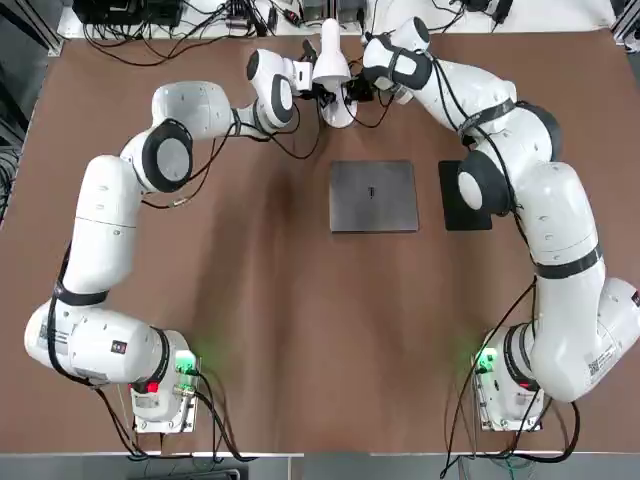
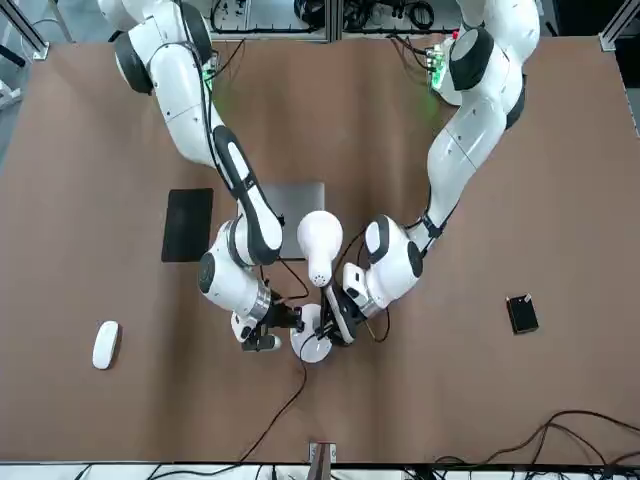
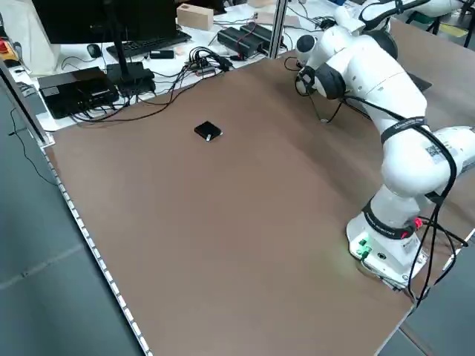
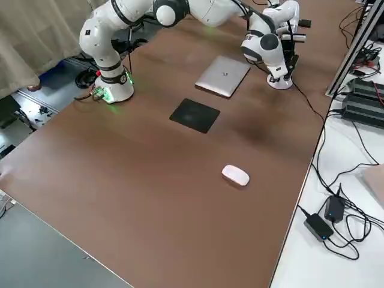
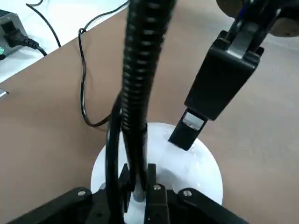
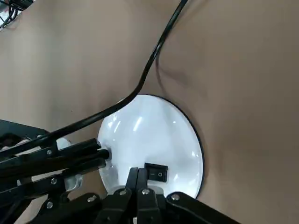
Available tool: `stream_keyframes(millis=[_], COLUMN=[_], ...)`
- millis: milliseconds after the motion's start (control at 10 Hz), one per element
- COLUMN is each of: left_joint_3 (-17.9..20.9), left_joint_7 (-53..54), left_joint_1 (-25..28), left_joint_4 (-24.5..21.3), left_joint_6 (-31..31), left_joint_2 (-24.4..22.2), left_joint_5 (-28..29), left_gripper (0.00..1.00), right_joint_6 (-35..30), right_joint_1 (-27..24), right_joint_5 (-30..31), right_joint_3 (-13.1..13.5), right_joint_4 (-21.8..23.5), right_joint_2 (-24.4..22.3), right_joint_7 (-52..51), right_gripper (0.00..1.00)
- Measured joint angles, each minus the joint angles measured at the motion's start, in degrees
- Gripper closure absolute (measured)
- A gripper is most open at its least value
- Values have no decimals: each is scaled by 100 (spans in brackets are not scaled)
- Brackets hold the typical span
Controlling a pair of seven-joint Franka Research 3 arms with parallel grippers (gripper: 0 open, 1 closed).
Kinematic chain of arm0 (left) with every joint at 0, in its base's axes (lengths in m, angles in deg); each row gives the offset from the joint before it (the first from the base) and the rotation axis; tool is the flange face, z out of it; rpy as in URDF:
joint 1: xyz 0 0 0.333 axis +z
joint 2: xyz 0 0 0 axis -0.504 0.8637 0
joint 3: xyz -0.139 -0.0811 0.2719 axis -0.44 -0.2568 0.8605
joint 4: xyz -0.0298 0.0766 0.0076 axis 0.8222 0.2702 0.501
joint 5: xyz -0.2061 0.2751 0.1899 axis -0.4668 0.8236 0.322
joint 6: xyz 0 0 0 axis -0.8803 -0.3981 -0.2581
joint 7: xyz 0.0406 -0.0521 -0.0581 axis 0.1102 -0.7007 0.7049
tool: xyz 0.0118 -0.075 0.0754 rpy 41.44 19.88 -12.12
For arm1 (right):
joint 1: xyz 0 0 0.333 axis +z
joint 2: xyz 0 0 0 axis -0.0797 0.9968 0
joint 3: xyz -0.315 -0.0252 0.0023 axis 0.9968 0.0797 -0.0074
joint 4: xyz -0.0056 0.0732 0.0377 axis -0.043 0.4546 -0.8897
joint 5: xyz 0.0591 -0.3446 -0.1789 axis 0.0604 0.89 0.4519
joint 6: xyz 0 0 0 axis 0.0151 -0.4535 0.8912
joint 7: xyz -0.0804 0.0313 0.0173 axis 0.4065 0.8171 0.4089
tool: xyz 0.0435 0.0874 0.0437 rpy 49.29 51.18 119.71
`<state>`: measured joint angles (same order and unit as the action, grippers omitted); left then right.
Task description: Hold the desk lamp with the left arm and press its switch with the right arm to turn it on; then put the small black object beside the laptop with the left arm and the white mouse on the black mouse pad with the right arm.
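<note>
From my overhead feed, nearest the arm bases I see the closed laptop [image 1: 374,196] lying flat mid-table, with the black mouse pad [image 1: 464,196] just beside it on the right arm's side, partly under that arm's elbow. Past them, at the far edge, both arms meet at the desk lamp [image 1: 333,75]. My left gripper [image 5: 138,179] is clamped on the lamp's black ribbed neck just above the white disc base. My right gripper [image 6: 138,181] has its fingers pressed together, tips poised right over the small black switch [image 6: 156,172] on the base; I cannot tell whether they touch it. The small black object [image 2: 521,313] sits well apart on the left arm's side, and the white mouse [image 2: 105,344] lies alone on the right arm's side, off the pad.
</note>
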<state>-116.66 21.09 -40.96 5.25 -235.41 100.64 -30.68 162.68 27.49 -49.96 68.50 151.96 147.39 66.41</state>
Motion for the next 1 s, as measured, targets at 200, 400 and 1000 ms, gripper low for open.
stream_keyframes(millis=[200, 400, 1000], left_joint_3=[0, 1, 1], left_joint_7=[0, 0, 0], left_joint_1=[0, 0, 0], left_joint_4=[0, -1, -1], left_joint_6=[-1, -2, -2], left_joint_2=[0, 0, 0], left_joint_5=[0, 0, 0], left_gripper=[83, 84, 84], right_joint_6=[-17, -53, -128], right_joint_1=[-3, -8, -62], right_joint_5=[1, 2, 126], right_joint_3=[9, 23, 63], right_joint_4=[-25, -74, -61], right_joint_2=[0, 0, 1], right_joint_7=[0, 0, 0], right_gripper=[99, 99, 99])
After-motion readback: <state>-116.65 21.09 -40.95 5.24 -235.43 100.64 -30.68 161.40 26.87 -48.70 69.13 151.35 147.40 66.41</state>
